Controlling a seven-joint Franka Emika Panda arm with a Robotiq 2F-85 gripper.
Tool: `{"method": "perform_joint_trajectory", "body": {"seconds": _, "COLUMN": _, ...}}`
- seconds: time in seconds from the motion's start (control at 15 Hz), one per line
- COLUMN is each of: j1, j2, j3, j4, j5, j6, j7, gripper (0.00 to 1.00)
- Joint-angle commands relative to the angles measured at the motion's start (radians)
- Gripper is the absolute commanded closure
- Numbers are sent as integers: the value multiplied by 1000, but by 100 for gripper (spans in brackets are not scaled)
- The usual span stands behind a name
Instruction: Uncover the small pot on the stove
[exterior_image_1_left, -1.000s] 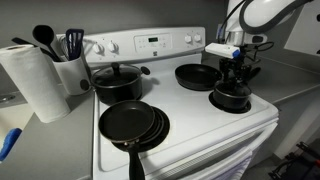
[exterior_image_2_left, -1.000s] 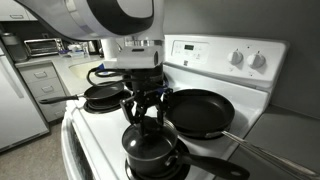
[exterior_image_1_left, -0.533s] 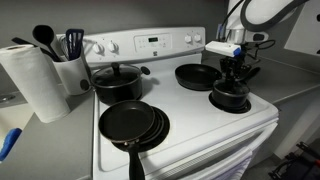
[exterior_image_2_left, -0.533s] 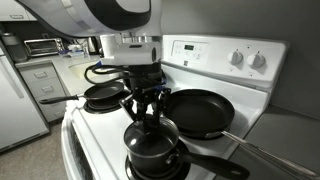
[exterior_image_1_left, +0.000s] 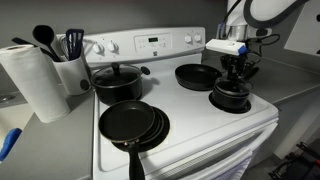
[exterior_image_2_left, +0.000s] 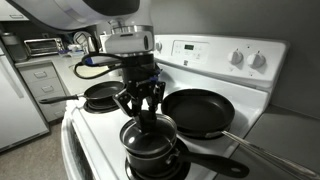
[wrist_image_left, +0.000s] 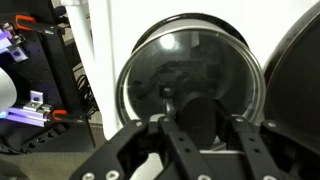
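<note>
On the stove (exterior_image_1_left: 190, 118), reading from the left, sat a larger lidded pot (exterior_image_1_left: 117, 82) on the far left burner, a flat pan (exterior_image_1_left: 132, 124) on the near left one, and a frying pan (exterior_image_1_left: 197, 75) on the far right. The small pot (exterior_image_1_left: 230, 98) stood on the near right burner, with its lid (wrist_image_left: 185, 65) held slightly above it. The gripper (exterior_image_1_left: 238, 76) hung directly over the pot.

In the wrist view the lid was glass with a metal rim and a dark knob (wrist_image_left: 205, 116) at its centre. The fingers (wrist_image_left: 172, 140) stood one on each side of that knob, close against it. They were already pinching it.

The lid was likely light and stiff, but it would be breakable if dropped and its glass would be slick. The knob was therefore the only sound place to take hold, squarely across its middle. The pot's long handle (exterior_image_2_left: 212, 166) reached out to the right, and the pot looked light enough to shift if the lid dragged sideways, so a straight upward lift seemed best.
</note>
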Motion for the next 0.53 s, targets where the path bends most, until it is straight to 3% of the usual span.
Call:
{"method": "perform_joint_trajectory", "body": {"seconds": 0.0, "j1": 13, "j2": -52, "j3": 11, "j4": 15, "j5": -29, "j6": -47, "j7": -29, "gripper": 86}}
{"method": "perform_joint_trajectory", "body": {"seconds": 0.47, "j1": 52, "j2": -105, "j3": 57, "j4": 18, "j5": -2, "j6": -47, "j7": -64, "gripper": 86}}
